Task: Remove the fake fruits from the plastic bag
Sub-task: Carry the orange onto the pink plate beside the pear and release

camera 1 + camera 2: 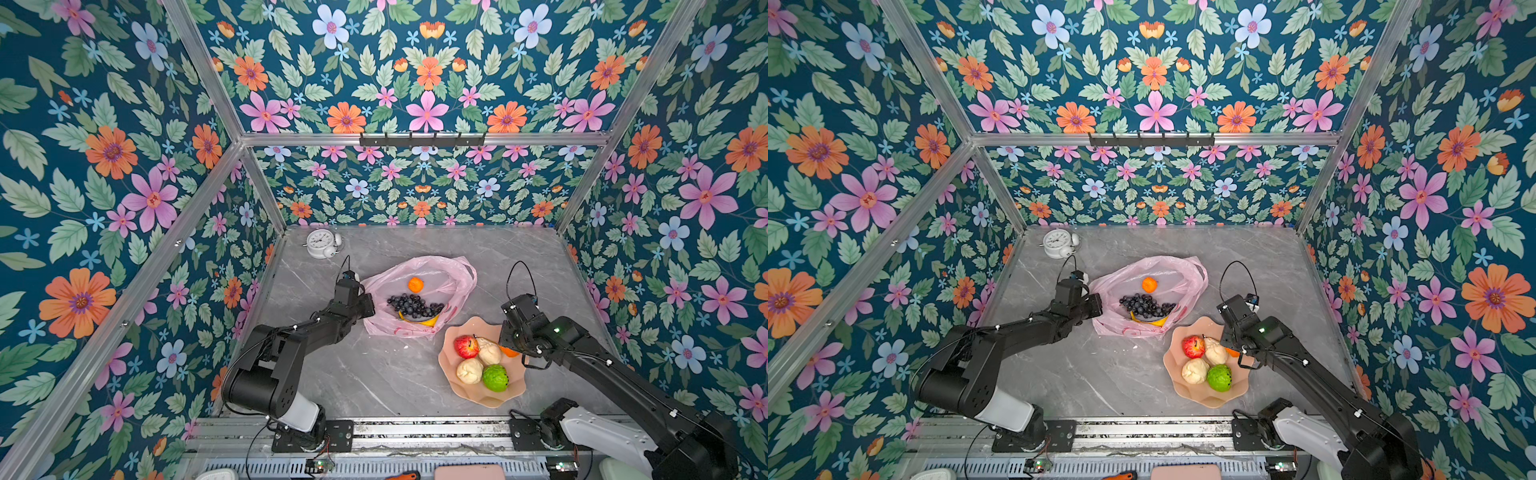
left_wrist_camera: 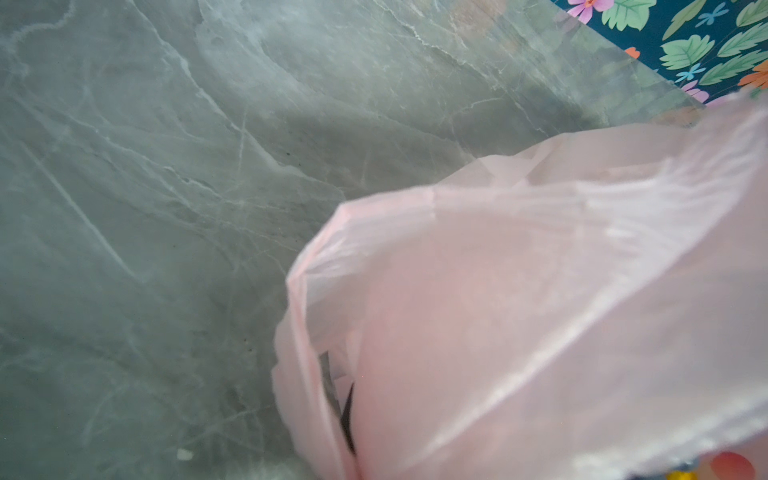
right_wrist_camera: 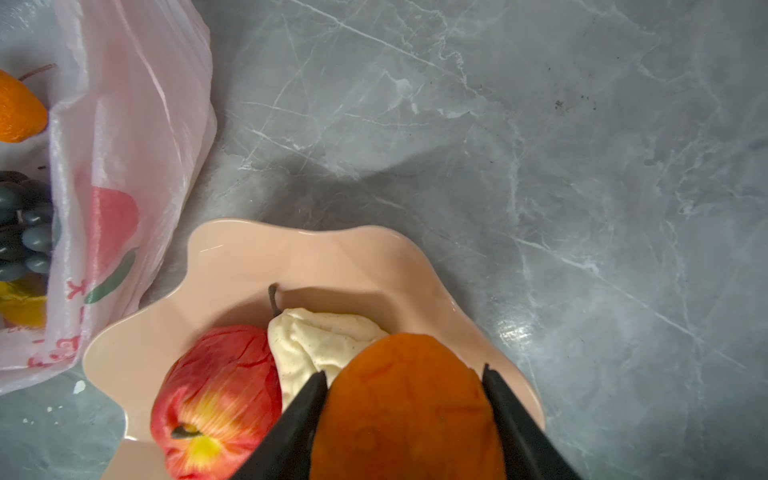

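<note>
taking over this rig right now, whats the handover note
Left pincer: shut on the plastic bag at its left rim, apparently holding the mouth open.
Right pincer: shut on the first orange, just above the bowl, not yet released.
Done: red apple, two cream pieces and green fruit lie in the bowl.
Left: release the first orange into the bowl, then fetch the second orange, grape bunch and banana, all inside the bag.
</note>
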Robot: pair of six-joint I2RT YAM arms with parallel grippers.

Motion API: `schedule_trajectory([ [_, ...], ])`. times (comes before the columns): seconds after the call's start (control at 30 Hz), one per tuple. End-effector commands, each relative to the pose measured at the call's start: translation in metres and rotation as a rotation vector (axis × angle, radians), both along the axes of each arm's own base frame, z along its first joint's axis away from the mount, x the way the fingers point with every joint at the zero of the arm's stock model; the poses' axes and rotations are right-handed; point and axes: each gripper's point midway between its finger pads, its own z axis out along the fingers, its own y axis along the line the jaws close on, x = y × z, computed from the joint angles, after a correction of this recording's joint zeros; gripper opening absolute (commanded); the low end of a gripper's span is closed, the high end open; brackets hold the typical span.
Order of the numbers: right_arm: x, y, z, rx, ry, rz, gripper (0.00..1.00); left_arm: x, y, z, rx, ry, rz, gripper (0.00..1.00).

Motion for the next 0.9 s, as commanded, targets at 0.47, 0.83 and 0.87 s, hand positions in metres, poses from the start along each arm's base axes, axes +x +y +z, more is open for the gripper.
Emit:
schedule_trajectory([
  [0.47, -0.021, 0.004, -0.023, -0.008, 0.101, 0.009, 0.55, 0.003, 0.001, 0.002, 0.018, -0.011, 0.0, 0.02],
  [0.83, -0.026, 0.007, -0.022, 0.028, 0.102, 0.021, 0.77, 0.003, 0.002, 0.003, 0.018, -0.015, 0.0, 0.02],
  [0.87, -0.026, 0.007, -0.021, 0.027, 0.1, 0.023, 0.77, 0.002, 0.001, 0.003, 0.018, -0.014, -0.001, 0.02],
])
